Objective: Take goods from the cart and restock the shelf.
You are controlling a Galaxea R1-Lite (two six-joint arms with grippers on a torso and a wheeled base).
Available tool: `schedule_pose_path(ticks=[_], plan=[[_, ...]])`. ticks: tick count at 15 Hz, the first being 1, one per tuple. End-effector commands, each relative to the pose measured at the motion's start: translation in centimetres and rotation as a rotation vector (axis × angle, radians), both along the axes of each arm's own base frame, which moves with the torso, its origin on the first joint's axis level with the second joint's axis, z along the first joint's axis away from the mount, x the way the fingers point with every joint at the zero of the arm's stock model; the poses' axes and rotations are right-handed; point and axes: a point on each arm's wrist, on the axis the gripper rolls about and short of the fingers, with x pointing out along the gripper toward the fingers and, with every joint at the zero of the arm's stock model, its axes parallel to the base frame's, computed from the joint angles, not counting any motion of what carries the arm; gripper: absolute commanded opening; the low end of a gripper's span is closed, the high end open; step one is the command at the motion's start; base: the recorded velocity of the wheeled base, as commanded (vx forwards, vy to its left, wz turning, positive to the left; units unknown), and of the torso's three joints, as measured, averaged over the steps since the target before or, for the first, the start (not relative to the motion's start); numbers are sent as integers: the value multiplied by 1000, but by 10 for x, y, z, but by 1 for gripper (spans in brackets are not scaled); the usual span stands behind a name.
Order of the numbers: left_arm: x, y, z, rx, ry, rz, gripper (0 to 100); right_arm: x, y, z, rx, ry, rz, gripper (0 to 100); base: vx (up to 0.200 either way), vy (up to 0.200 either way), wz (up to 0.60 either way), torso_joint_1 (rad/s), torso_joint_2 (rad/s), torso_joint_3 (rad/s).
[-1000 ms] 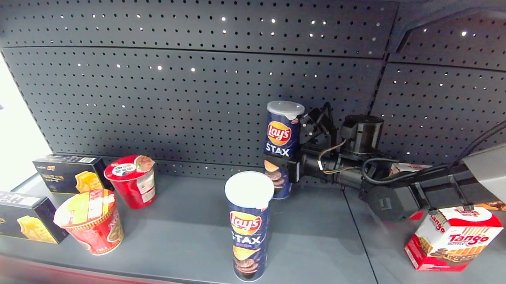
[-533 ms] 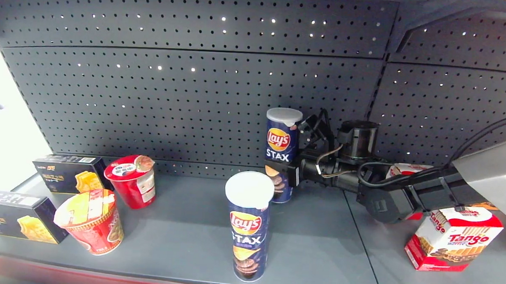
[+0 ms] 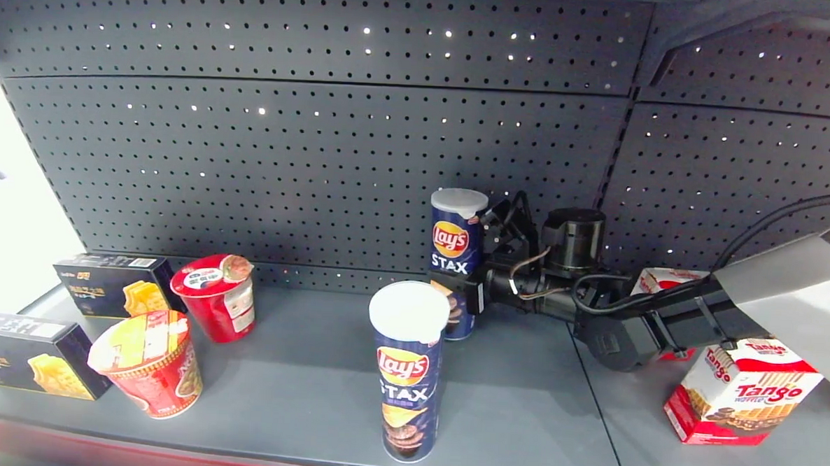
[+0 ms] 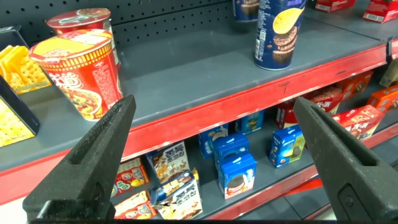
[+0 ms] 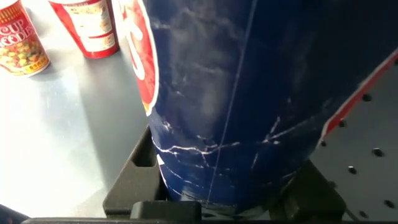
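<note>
My right gripper (image 3: 465,293) is shut on a dark blue chips can (image 3: 455,236) with a white lid. It holds the can upright at the back of the grey shelf (image 3: 520,399), close to the pegboard. The can's base is at or just above the shelf surface. In the right wrist view the can (image 5: 249,106) sits between the jaws. A second, matching chips can (image 3: 407,373) stands in front of it, near the shelf's front edge. My left gripper (image 4: 211,162) is open with nothing in it, in front of the shelf's red edge (image 4: 249,102).
Two red noodle cups (image 3: 150,361) (image 3: 219,296) and two dark boxes (image 3: 28,353) (image 3: 115,284) stand at the shelf's left. A red and white wafer box (image 3: 744,391) stands at the right, another (image 3: 665,279) behind my arm. Lower shelves hold small blue boxes (image 4: 236,168).
My right gripper has lowered the held chips can towards the shelf surface and shifted it slightly left. The other goods have not moved.
</note>
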Motion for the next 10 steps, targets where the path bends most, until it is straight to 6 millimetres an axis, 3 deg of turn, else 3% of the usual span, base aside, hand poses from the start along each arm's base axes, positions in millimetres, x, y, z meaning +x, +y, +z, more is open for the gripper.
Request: schedule_pose_path(ticks=[1, 10], plan=[[0, 0, 0, 0, 1, 0, 100, 0, 1, -2, -2, 4, 3, 0, 0, 0, 0, 0, 0, 0], [0, 0, 0, 0, 0, 0, 100, 1, 8, -16, -19, 29, 15, 0, 0, 0, 0, 0, 0, 0]])
